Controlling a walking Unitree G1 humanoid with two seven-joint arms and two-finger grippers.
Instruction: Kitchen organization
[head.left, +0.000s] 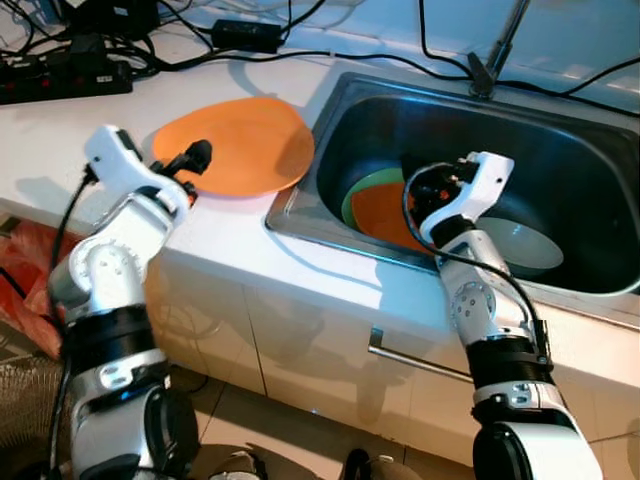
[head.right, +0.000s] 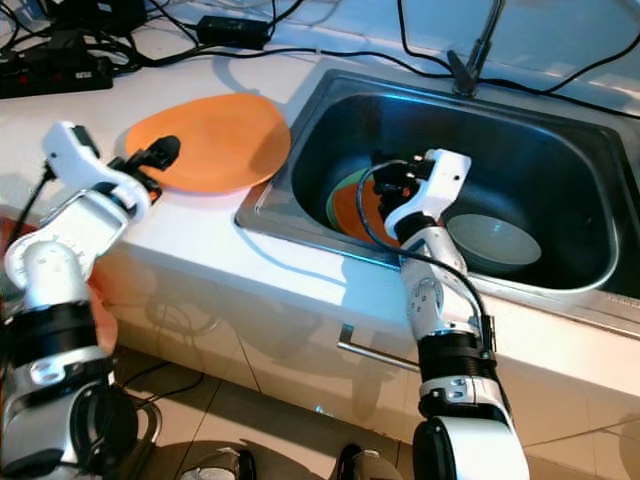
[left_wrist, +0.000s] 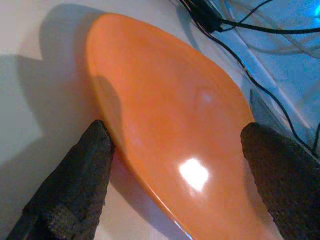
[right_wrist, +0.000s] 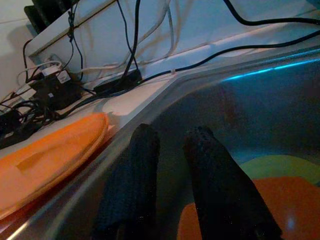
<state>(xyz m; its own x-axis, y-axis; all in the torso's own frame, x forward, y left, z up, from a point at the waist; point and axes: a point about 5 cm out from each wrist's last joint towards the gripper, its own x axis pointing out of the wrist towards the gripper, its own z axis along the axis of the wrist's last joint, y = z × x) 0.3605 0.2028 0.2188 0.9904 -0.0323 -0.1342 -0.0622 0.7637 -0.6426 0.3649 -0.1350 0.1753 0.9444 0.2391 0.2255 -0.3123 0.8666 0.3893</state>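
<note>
Lying flat on the white surface (head.left: 240, 235) beside the sink (head.left: 590, 150): orange plate (head.left: 235, 145). Straddling its near rim, fingers apart: left pincer (left_wrist: 180, 175). Hovering over the sink and its stacked orange and green plates (head.left: 375, 205), fingers nearly together, gripping nothing: right pincer (right_wrist: 172, 145).

Head pair: from the robot's head, looking forward and down over the white counter (head.left: 230, 240) and the steel sink (head.left: 590, 150); the right eye's picture sits slightly shifted against the left eye's.
Left wrist: very close, looking along two black fingers (left_wrist: 75, 185) across the orange plate (left_wrist: 170, 125) on the counter.
Right wrist: low over the sink, facing its back corner and the cables (right_wrist: 130, 55) beyond.
Shared: the orange plate shows in all four views.
</note>
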